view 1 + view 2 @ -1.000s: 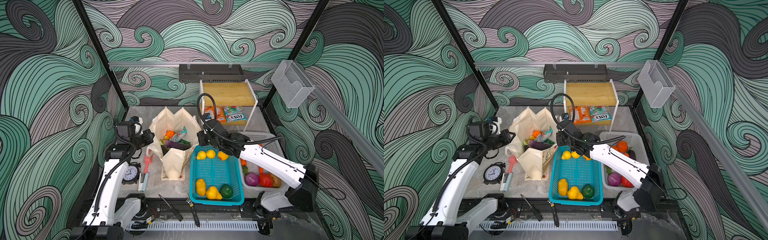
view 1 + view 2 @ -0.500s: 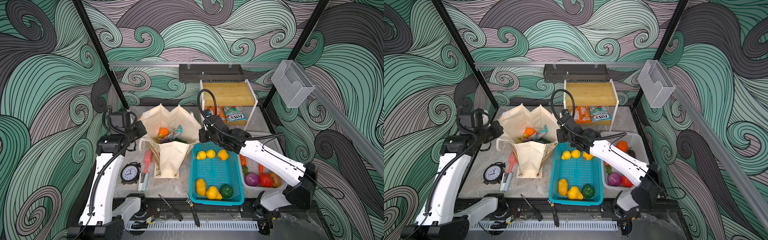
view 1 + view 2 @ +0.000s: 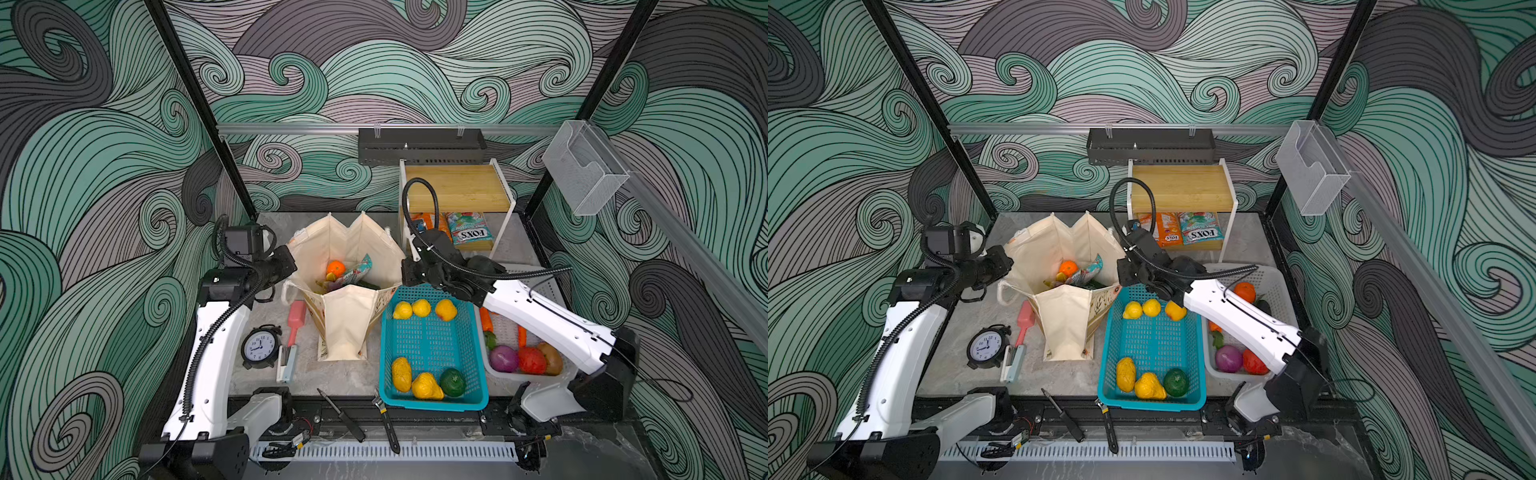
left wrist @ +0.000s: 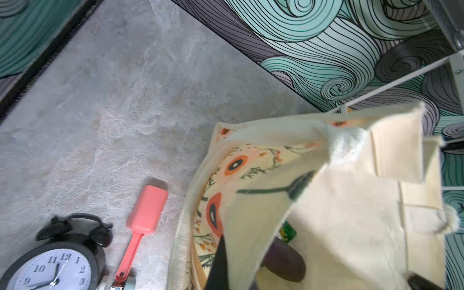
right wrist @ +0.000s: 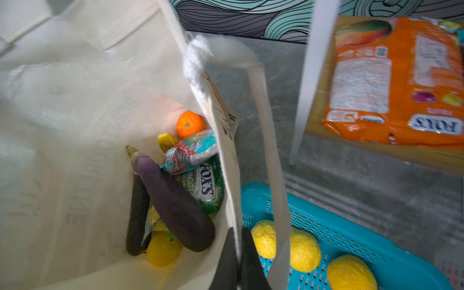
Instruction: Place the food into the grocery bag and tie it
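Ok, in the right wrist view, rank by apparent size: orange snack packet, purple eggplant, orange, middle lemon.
1. orange snack packet, partly cut off by the frame.
2. purple eggplant.
3. middle lemon.
4. orange.

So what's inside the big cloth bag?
Inside the bag: an orange, a purple eggplant, a darker vegetable, a teal-red packet, a green packet and yellow fruit. Anything under that pile is covered.
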Controlling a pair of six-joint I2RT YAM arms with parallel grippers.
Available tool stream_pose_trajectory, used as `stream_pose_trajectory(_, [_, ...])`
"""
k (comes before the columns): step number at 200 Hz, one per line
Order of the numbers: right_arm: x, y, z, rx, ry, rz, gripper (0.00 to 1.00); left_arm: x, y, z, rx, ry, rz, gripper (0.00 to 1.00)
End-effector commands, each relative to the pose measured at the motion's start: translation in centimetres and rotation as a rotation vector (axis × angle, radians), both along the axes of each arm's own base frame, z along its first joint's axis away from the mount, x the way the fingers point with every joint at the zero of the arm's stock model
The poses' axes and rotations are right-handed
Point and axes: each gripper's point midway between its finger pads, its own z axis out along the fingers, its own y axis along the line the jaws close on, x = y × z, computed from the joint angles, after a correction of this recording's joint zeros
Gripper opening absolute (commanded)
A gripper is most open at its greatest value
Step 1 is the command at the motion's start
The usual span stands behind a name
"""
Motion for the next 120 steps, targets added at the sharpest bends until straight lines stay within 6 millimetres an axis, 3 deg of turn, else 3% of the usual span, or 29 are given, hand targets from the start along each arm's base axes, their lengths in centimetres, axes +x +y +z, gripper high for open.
stream_pose_trajectory(1, [0.5, 3.2, 3.1, 0.032, -0.086, 0.036, 0.0, 1.5, -2.6, 2.1, -0.059, -0.105, -0.104, 0.0])
stream_pose_trajectory(27, [1.5, 4.2, 2.2, 0.012, -0.064, -0.002, 0.0, 2.0, -4.9, 0.5, -0.132, -0.089, -0.175, 0.03])
stream_pose_trajectory(44, [2.2, 4.1, 1.7, -0.013, -0.058, -0.031, 0.0, 2.4, -5.5, 0.6, -0.165, -0.108, -0.187, 0.07])
stream_pose_trajectory(69, [2.6, 3.6, 2.6, -0.039, -0.058, -0.059, 0.0, 2.8, -5.3, 1.8, -0.118, -0.122, -0.175, 0.08])
stream_pose_trajectory(81, [2.5, 3.5, 3.5, -0.016, -0.07, -0.073, 0.0, 2.7, -5.6, 2.6, -0.108, -0.134, -0.193, 0.0])
stream_pose_trajectory(89, [2.5, 3.7, 4.0, 0.01, -0.081, -0.067, 0.0, 2.8, -5.7, 3.2, -0.113, -0.147, -0.196, 0.0])
stream_pose_trajectory(120, [2.4, 4.9, 6.4, 0.069, -0.112, -0.027, 0.0, 2.3, -4.0, 6.0, -0.04, -0.202, -0.123, 0.0])
